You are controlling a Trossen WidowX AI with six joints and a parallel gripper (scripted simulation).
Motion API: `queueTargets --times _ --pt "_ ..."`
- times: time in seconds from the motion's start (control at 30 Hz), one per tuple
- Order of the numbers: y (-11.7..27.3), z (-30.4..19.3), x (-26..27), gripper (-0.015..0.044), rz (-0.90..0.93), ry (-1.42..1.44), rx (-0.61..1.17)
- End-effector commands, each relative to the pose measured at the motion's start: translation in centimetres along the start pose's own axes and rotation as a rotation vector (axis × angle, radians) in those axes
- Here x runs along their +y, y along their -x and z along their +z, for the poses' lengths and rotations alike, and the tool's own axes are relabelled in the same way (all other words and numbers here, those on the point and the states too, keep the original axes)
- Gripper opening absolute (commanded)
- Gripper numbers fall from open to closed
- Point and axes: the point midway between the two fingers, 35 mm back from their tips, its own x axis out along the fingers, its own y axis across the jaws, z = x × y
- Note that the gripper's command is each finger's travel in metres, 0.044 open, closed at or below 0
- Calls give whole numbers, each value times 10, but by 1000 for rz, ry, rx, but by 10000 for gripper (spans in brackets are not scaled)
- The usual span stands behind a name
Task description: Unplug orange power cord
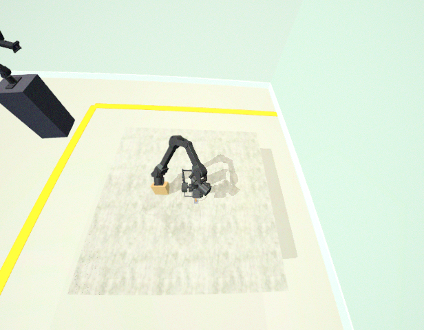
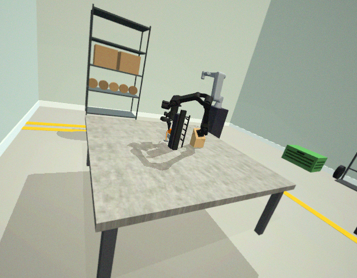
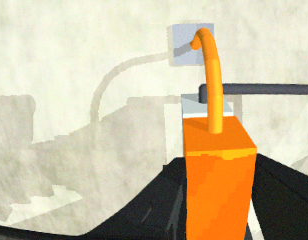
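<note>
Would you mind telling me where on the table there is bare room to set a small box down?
The wide stretch of table between the arm's shadow and the near edge looks bare, as does the left side. It is crowded around the dark upright strip, the tan base block and the gripper shut on the orange plug.

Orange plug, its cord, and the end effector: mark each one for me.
orange plug (image 3: 218, 183), wrist view, middle of its front face.
cord (image 3: 213, 80), wrist view, upright stretch above the plug.
end effector (image 3: 217, 227), wrist view, shut on the orange plug, between the dark fingers.

Probably a warehouse or workshop: metal shelving with cartons, yellow floor lines, a green crate.
</note>
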Motion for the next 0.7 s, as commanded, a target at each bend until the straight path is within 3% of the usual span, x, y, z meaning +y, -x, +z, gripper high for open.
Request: queueTargets --times 0.0,0.67 --pt "6 19 3 0 6 6 -48" --pt "13 52 3 0 7 3 -49"
